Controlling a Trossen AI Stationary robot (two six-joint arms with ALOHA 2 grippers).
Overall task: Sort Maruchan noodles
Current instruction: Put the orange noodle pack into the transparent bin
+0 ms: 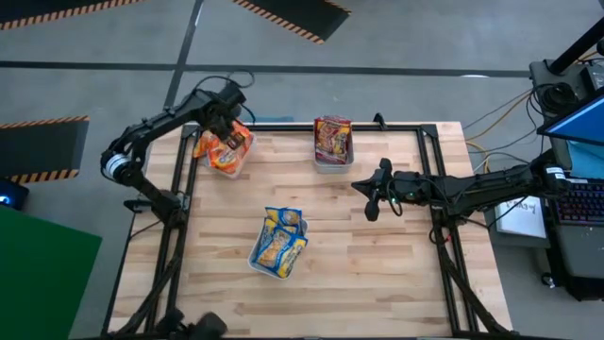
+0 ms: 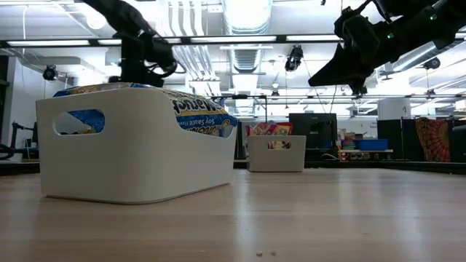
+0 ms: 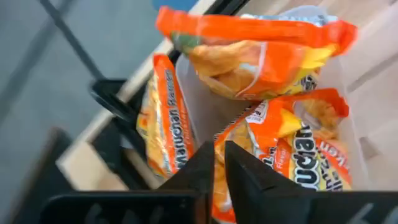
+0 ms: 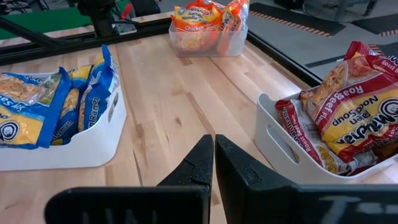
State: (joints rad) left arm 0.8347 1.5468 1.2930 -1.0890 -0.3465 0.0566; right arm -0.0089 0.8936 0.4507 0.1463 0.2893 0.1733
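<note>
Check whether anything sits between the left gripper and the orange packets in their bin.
Nothing visible does. The left gripper hangs right over the orange packets in the bin at the table's far left corner, its fingers nearly together and empty, with only air between them and the packets. The right gripper waits mid-table, shut.

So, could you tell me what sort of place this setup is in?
Probably a robotics lab or workshop: striped hazard tape on the concrete floor, a cabled computer workstation beside the wooden table, and exposed ceiling ducts overhead.

Open tabletop [image 1: 377,274] between three trays [image 1: 278,260]
</note>
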